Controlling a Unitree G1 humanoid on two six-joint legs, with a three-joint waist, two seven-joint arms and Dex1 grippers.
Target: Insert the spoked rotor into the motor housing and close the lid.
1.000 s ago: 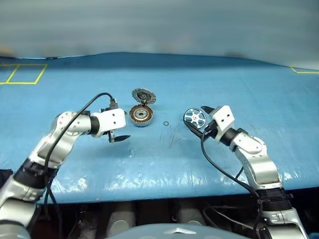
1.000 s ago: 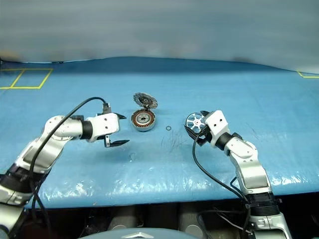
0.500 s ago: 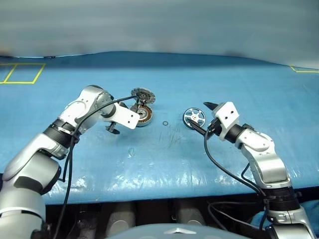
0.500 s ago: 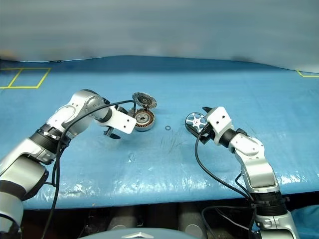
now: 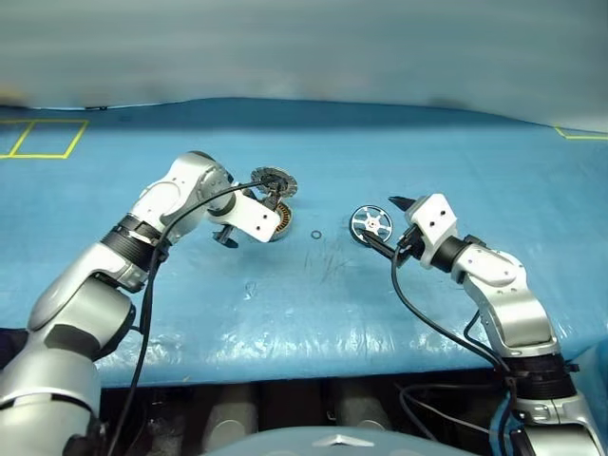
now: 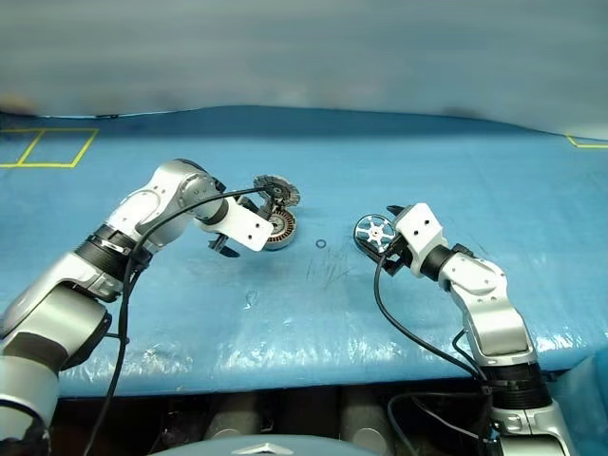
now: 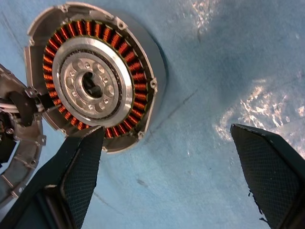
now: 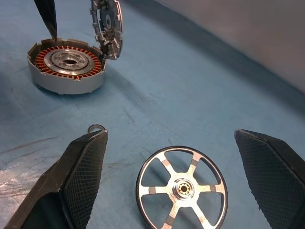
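Observation:
The motor housing lies open on the blue mat, its copper windings showing. Its lid stands tilted up at the far rim. My left gripper points down with its jaws open; one fingertip is at the housing's near edge, the other over bare mat. The spoked rotor lies flat on the mat to the right. It sits between the wide-open fingers of my right gripper, which points nearly level at it. Neither gripper holds anything.
A tiny dark ring lies on the mat between housing and rotor. Yellow tape marks a square at the far left. The mat's front edge runs close below both arms.
My left arm has swung in toward the housing, its elbow raised, and its gripper has turned to point down at the housing's edge. The right gripper and the rotor have stayed in place.

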